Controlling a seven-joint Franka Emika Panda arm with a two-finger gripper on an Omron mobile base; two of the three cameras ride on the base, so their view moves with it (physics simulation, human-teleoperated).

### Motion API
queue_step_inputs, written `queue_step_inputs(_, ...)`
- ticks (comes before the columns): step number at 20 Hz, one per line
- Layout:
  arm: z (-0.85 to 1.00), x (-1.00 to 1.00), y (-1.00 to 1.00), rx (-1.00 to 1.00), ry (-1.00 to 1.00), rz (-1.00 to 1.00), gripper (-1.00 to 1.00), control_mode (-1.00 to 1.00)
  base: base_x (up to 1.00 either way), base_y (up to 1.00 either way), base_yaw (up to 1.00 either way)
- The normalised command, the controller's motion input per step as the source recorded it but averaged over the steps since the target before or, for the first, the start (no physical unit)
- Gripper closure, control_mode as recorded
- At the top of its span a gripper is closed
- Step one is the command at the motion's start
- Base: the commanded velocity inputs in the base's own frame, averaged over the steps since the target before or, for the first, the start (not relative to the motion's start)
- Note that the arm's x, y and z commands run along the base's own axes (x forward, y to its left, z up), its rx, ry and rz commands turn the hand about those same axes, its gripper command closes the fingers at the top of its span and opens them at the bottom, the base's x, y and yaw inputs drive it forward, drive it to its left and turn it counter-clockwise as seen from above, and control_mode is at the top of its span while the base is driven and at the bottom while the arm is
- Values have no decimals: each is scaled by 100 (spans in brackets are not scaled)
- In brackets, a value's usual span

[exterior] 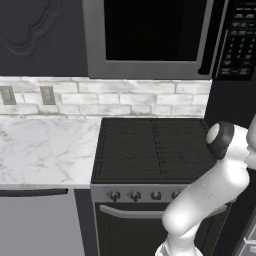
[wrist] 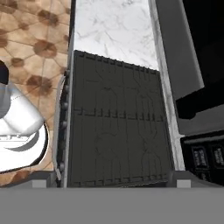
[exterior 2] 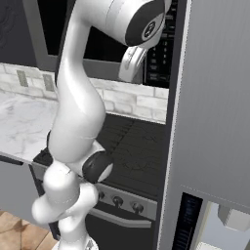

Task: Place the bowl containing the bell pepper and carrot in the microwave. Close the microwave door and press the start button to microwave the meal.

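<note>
The microwave (exterior: 150,65) hangs above the stove, its grey-framed microwave door (exterior: 95,40) with the black window standing shut. A black button panel (exterior: 240,40) is at its right side. The microwave (wrist: 179,52) and its buttons (wrist: 205,155) also run along the right edge of the hand view. My gripper (exterior 2: 128,73) hangs high in front of the button panel (exterior 2: 163,53), pointing down at the stove, and nothing lies between its fingers in the hand view. The bowl, the bell pepper and the carrot are out of view.
A black stove top (exterior: 150,145) with a row of knobs (exterior: 135,195) lies below the microwave. A marble counter (exterior: 45,150) extends to its left. A tall grey fridge side (exterior 2: 215,97) stands close on the right. Tiled floor (wrist: 30,52) lies in front.
</note>
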Motion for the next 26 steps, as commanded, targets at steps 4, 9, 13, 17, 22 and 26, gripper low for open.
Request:
queue_step_inputs(4,-100,-4,99,-16,-24,0,-100,-100,0,0,0)
queue_step_inputs(9,-100,-70,93,-17,-29,0,-100,-100,0,0,0)
queue_step_inputs(13,-100,-100,83,-21,-42,0,-100,-100,0,0,0)
queue_step_inputs(17,-100,-100,51,-21,-67,0,-100,-100,0,0,0)
queue_step_inputs(22,-100,-100,44,-18,-85,0,-100,-100,0,0,0)
queue_step_inputs(26,-98,-100,55,-12,-92,0,-100,-100,0,0,0)
